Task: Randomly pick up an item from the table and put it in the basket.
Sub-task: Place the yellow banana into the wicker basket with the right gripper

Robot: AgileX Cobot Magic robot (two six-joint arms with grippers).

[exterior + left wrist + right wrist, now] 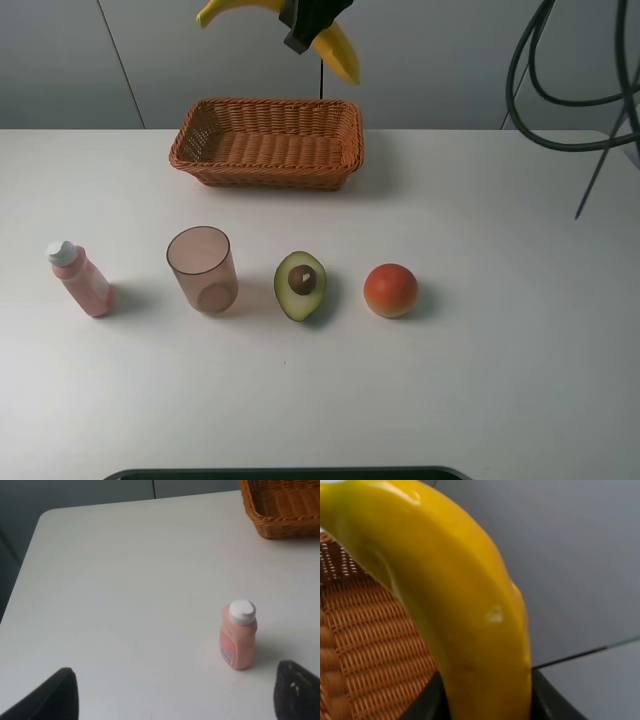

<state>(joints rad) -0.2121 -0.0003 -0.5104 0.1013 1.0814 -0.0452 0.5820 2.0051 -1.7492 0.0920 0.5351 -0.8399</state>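
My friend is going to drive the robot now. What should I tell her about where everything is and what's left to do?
Left tool: open, holding nothing, over the table near the pink bottle.
Right tool: shut on the banana, up in the air above the basket.
Done: banana picked up and brought over the basket, which has nothing in it yet.
Left: lower the banana, let go inside the basket, pull the arm back.
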